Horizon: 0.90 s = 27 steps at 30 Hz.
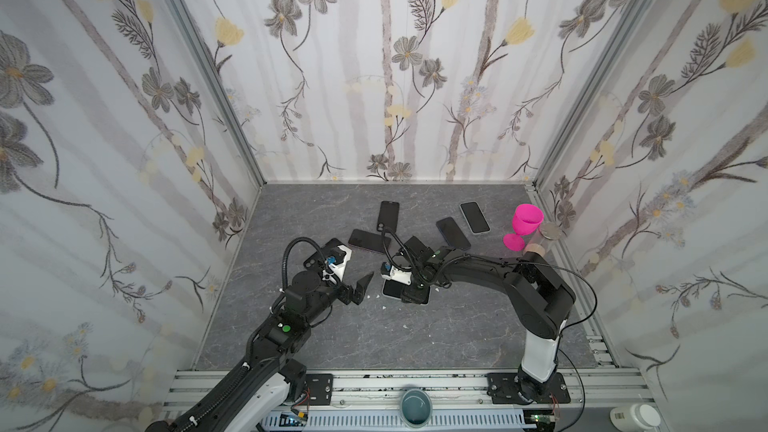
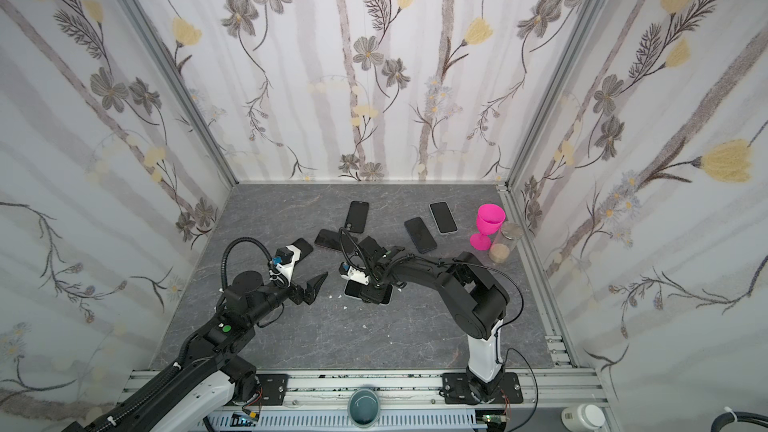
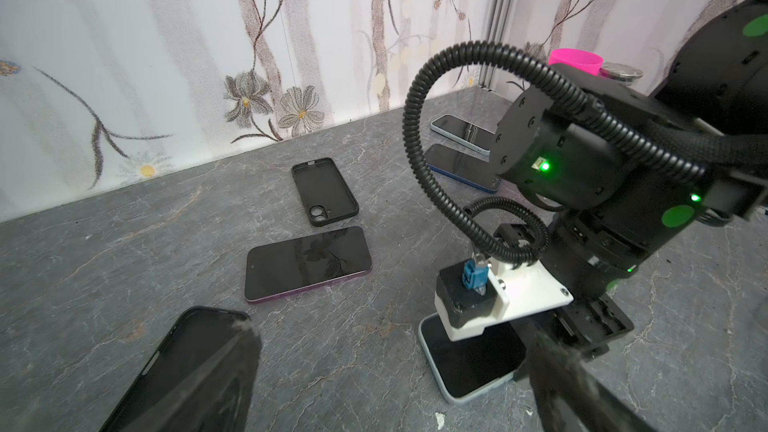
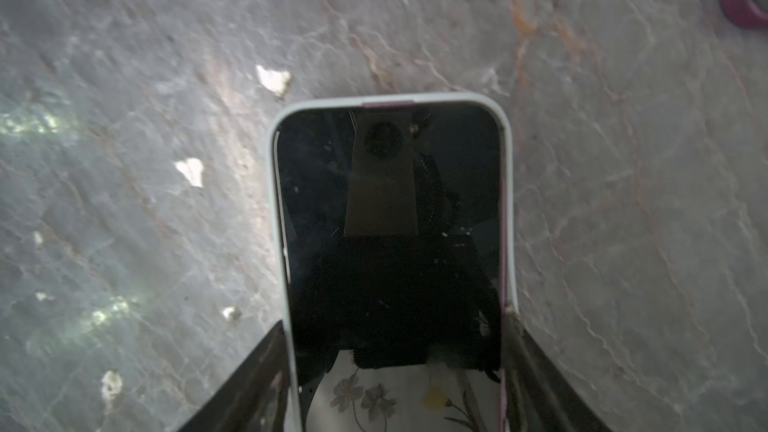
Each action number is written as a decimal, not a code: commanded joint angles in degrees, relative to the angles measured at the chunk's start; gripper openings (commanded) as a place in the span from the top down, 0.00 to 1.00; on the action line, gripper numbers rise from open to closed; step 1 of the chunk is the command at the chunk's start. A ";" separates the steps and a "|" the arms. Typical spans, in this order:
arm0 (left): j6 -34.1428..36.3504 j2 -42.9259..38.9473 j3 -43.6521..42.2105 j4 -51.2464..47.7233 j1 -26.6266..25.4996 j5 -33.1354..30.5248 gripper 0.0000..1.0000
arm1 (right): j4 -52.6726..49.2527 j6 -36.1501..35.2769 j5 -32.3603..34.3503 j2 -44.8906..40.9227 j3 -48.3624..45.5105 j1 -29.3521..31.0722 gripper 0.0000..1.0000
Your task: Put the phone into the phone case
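Nearest the front rail, the grey tabletop point(image 1: 415, 338) shows scattered white chips point(image 4: 274, 78). Just beyond, at centre, the phone point(image 4: 386, 201) lies screen-up inside the white phone case point(image 4: 277, 201), flat on the surface.

The right claw point(image 4: 395, 322) straddles it across the width with a finger against each long wall, pinching the case. The likely purpose is to squeeze the walls home around the phone. A purple sliver of phone edge shows along one long side and at the end, so seating there looks incomplete.

The left claw point(image 1: 360, 288) hovers just left of the case, spread wide and holding nothing. It appears to be standing by to press or steady.

Farther back, well apart from the work, lie a purple phone point(image 1: 369, 241), an empty black case point(image 1: 387, 216), a blue-edged phone point(image 1: 453, 233) and a pale phone point(image 1: 474, 217). At far right a pink goblet point(image 1: 525, 222) stands beside a jar point(image 1: 550, 231).
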 commanded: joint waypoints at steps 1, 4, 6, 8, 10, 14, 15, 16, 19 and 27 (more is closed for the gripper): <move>0.49 0.05 -0.17 1.98 0.08 -0.26 0.00 | -2.55 3.40 3.35 0.16 0.24 -2.01 0.49; 0.53 0.09 -0.08 1.99 0.04 -0.65 0.00 | -1.82 6.15 5.81 1.33 1.11 -4.42 0.49; 0.70 0.07 -0.09 1.99 0.05 -0.94 0.00 | -1.03 8.04 7.57 2.38 2.02 -6.15 0.48; 0.83 0.13 -0.06 1.91 0.04 -1.25 0.00 | -0.40 10.09 9.51 4.17 4.11 -7.61 0.48; 0.83 0.13 -0.05 1.90 0.04 -1.40 0.00 | 0.00 12.57 11.27 6.73 7.41 -9.10 0.48; 0.94 -0.19 0.04 1.67 0.04 -1.83 0.00 | -0.52 18.05 15.08 12.68 15.22 -12.12 0.47; 1.05 -0.30 0.08 1.64 0.06 -2.01 0.00 | -0.48 19.56 16.49 14.00 17.30 -12.92 0.46; 1.11 -0.46 -0.06 1.64 0.09 -2.15 0.00 | -0.66 21.11 17.44 15.29 19.22 -13.58 0.46; 1.19 -0.57 0.00 1.64 0.04 -2.46 0.00 | -0.75 24.23 17.81 18.30 24.55 -14.78 0.45; 1.23 -0.64 0.03 1.72 0.04 -2.63 0.00 | -1.39 29.49 19.16 26.77 38.87 -15.70 0.39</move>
